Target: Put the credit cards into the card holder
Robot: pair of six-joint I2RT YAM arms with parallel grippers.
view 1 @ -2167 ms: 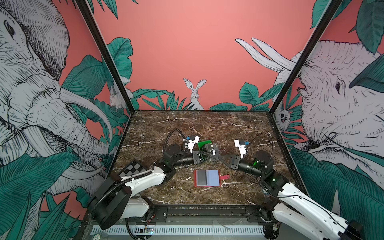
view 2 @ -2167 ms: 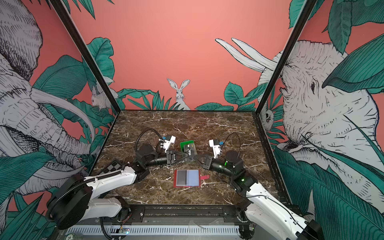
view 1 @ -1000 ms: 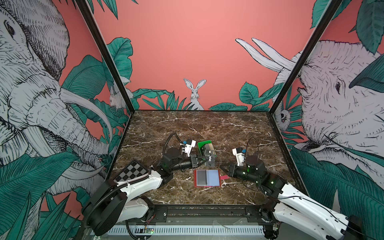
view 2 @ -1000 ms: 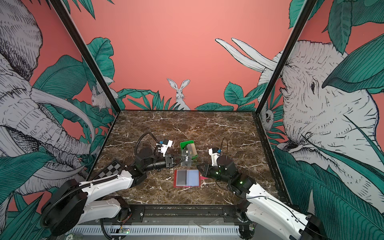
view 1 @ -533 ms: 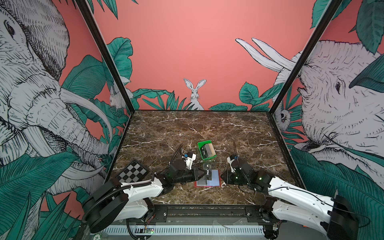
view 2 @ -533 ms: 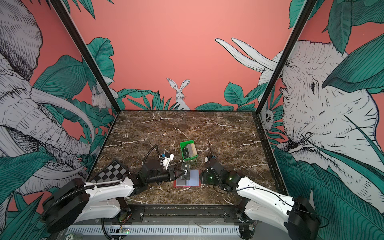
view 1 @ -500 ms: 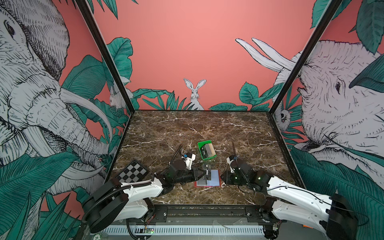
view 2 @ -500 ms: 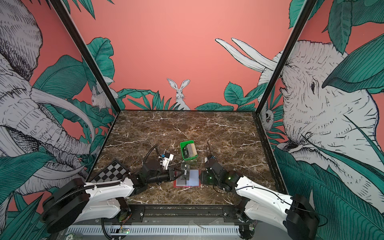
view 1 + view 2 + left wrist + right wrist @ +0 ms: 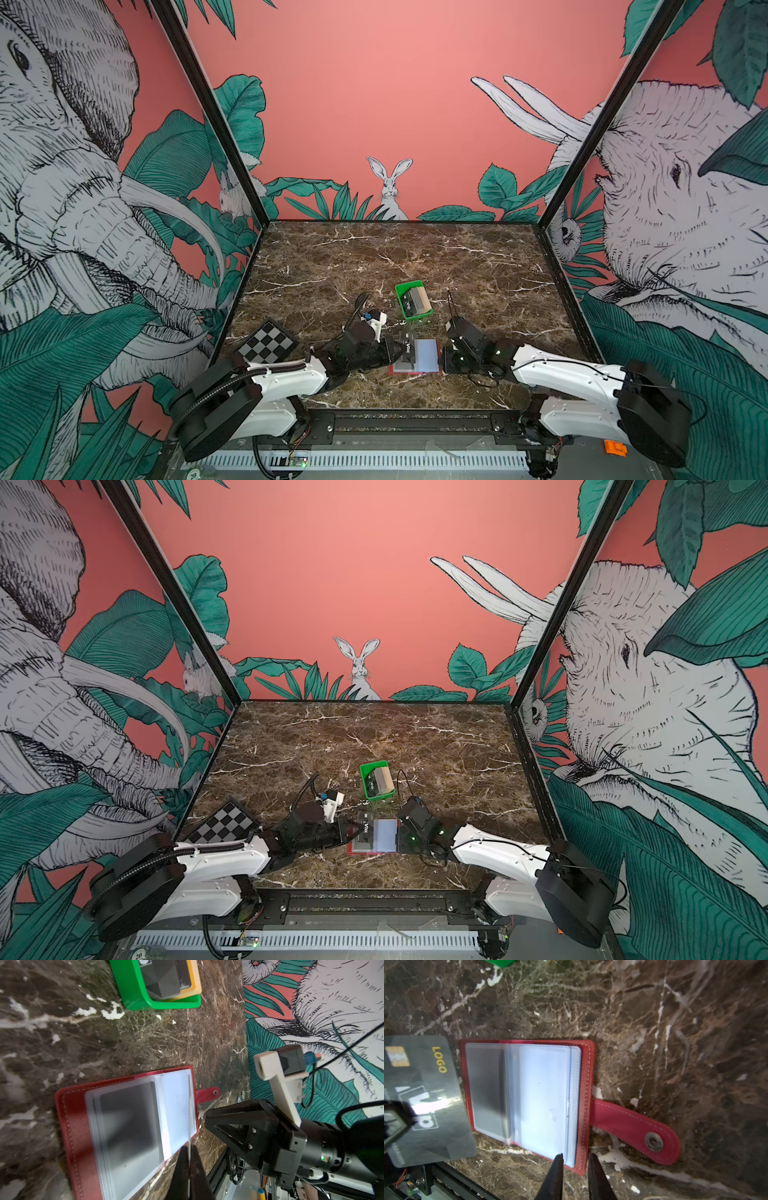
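Lying open and flat on the marble table (image 9: 374, 257), near its front edge and between the two arms, the card holder (image 9: 587, 1076) is red leather-look outside, with pale blue and grey clear pockets inside and a snap tab (image 9: 633, 1126) at one side; I judge it light and soft, so it may slide, or its thin leaves may buckle, when a card pushes in, and it is best pinned at the cover's edge. The right gripper (image 9: 576, 1156) hovers at its corner, jaws a little apart, grasping nothing that I can see. Behind stands the green tray (image 9: 133, 995) with the other credit cards (image 9: 164, 980), dark and beige. The left gripper (image 9: 189, 1148) is clenched on one long edge of a black card (image 9: 425, 1105) with "VIP" lettering, just beside the holder's grey side; it looks stiff, thin, glossy, probably slippery.
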